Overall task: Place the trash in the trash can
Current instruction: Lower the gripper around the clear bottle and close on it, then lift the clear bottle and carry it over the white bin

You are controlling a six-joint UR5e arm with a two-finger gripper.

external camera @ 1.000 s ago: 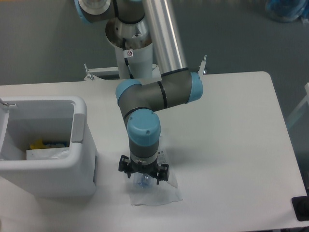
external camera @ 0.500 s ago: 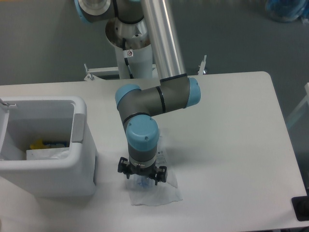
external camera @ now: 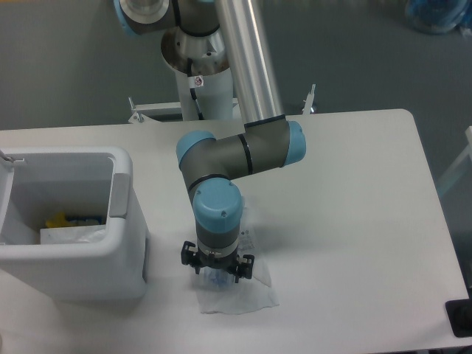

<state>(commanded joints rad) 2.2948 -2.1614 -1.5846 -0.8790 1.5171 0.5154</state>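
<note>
Fixed camera view: over the last second the arm has drawn in toward the lower centre of the frame and the end effector (external camera: 217,274) has dropped slightly, so that it now sits low over the bottle (external camera: 217,279), of which only a blue-tinted patch shows beneath the wrist. The bottle lies on the plastic bag (external camera: 237,293), which is spread flat on the table (external camera: 346,221) in the lower centre of the frame, partly under the wrist. The fingers show on either side of the wrist housing, so it can be told that they stand apart and have not come together on the bottle. The descent indicates, as a judgement, that the current step is the approach or grasp of the bottle; neither trash item has left the table, so transfer has not begun. The trash can (external camera: 122,221) stands at the left of the frame, just beside the arm's wrist but apart from it, with its opening facing up; yellow, blue and white items already lie inside. The next move would call for a secure closure on the bottle, a lift clear of the thick rim, and travel leftward over the opening. The bag may drag or lift with the bottle. Regarding writing: a small sticker with a red mark on the arm's base column (external camera: 198,80) is too small to read, and no print on the bottle or bag is legible.
</note>
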